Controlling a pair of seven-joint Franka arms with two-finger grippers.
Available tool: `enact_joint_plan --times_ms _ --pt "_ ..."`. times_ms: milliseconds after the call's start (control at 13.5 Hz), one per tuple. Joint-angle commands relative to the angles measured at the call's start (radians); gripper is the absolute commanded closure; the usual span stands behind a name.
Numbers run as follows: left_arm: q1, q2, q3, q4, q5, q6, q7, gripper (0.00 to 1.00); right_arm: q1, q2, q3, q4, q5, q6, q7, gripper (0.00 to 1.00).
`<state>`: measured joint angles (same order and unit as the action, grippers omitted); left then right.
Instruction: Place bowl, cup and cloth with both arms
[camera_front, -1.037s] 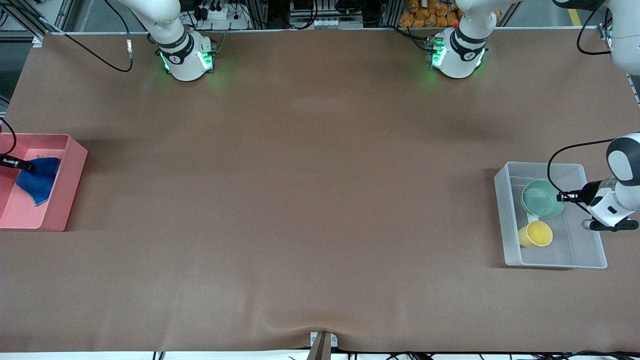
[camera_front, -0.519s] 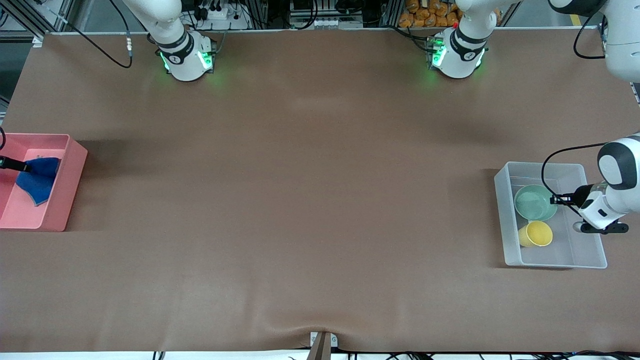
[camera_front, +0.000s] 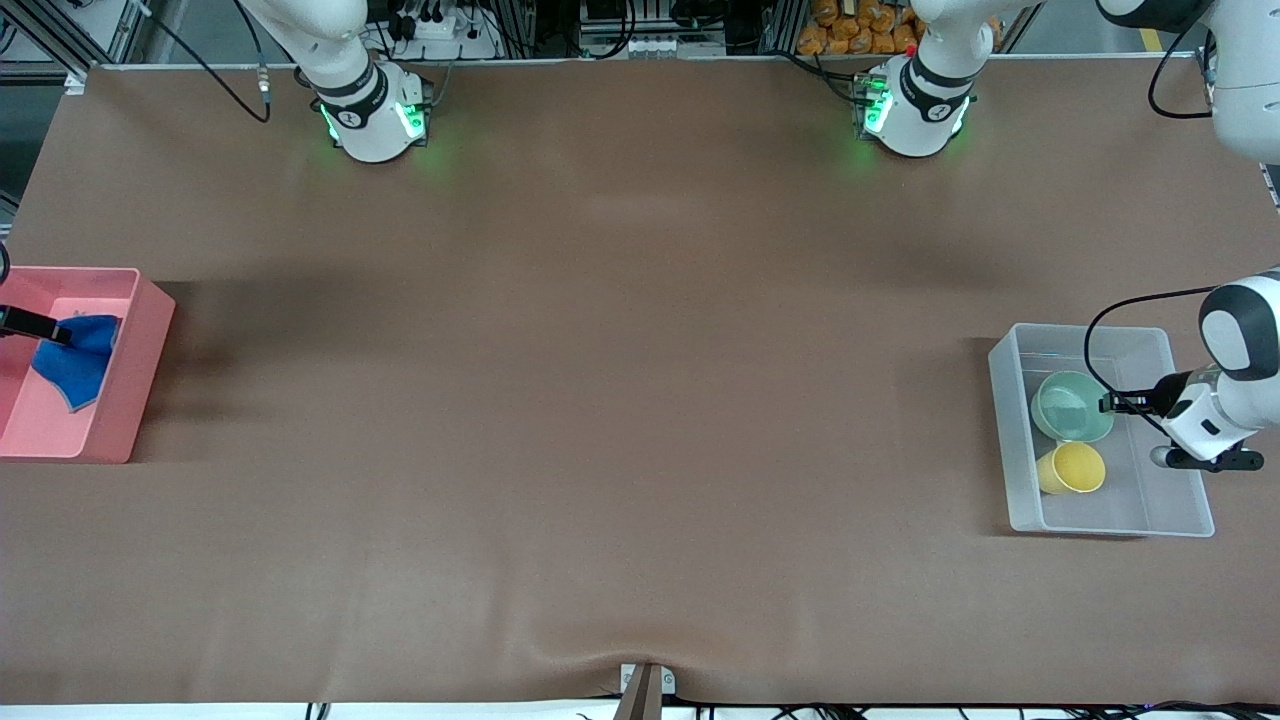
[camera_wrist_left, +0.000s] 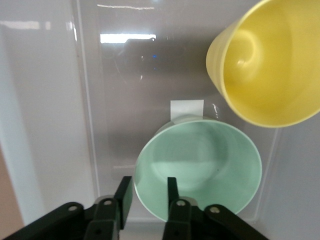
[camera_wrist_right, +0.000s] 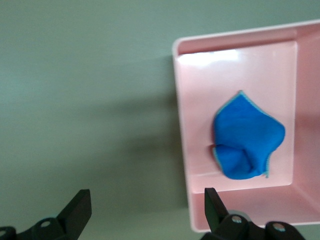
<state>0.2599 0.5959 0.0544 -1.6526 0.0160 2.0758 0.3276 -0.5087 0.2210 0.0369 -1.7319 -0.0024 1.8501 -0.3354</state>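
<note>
Glossy mint bowl (camera_wrist_left: 200, 167) in clear bin (camera_front: 1012, 440) beside cup (camera_wrist_left: 270, 65): stiff, light, slippery | left pincer (camera_wrist_left: 146, 192) opening at its rim, releasing it | cloth (camera_wrist_right: 246, 142) in pink bin (camera_wrist_right: 182, 130): soft | right pincer (camera_wrist_right: 145, 205) wide open, empty, over the surface (camera_front: 600, 350) beside this bin.

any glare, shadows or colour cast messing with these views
Left wrist view: bright glare streaks on the clear bin; the bowl and cup read sharply. Right wrist view: greenish cast on the table, soft blur, the cloth still distinct. Front view: even light, a soft shadow beside the pink bin.
</note>
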Motion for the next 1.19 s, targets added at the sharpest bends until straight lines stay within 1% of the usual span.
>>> enact_joint_plan --times_ms 0,148,296,370,444,519,593,667,741,963,1111 --pt "0.004 -0.041 -0.007 0.019 0.024 -0.02 0.01 0.62 0.077 -0.116 -0.006 -0.02 0.019 -0.086 0.1 0.0" --pt "0.001 -0.042 -0.007 0.066 0.024 -0.078 0.007 0.6 0.152 -0.19 -0.005 -0.018 0.019 -0.147 0.206 0.0" --pt "-0.01 -0.062 -0.004 0.083 0.024 -0.111 0.007 0.57 0.24 -0.236 0.004 0.024 0.009 -0.216 0.274 0.0" --pt "-0.01 -0.082 -0.005 0.082 0.024 -0.12 0.005 0.56 0.265 -0.242 0.006 0.064 0.007 -0.285 0.333 0.0" --pt "-0.011 -0.096 -0.005 0.083 0.024 -0.138 0.005 0.56 0.269 -0.243 0.012 0.134 0.009 -0.357 0.345 0.0" --pt "-0.014 -0.11 -0.005 0.083 0.024 -0.144 0.004 0.53 0.274 -0.243 0.017 0.197 0.018 -0.427 0.345 0.0" --pt "-0.024 -0.125 -0.005 0.082 0.024 -0.149 0.001 0.5 0.279 -0.241 0.021 0.231 0.022 -0.455 0.346 0.0" --pt "-0.025 -0.14 -0.007 0.083 0.022 -0.161 0.001 0.4 0.298 -0.241 0.037 0.248 0.021 -0.456 0.345 0.0" --pt "-0.027 -0.156 -0.008 0.082 0.024 -0.166 -0.001 0.0 0.318 -0.239 0.043 0.249 0.018 -0.448 0.345 0.0" --pt "-0.027 -0.205 -0.044 0.08 0.022 -0.198 -0.007 0.0 0.409 -0.246 0.037 0.235 0.01 -0.45 0.345 0.0" --pt "-0.027 -0.241 -0.07 0.08 0.021 -0.207 -0.033 0.0 0.409 -0.256 0.043 0.229 0.01 -0.445 0.345 0.0"
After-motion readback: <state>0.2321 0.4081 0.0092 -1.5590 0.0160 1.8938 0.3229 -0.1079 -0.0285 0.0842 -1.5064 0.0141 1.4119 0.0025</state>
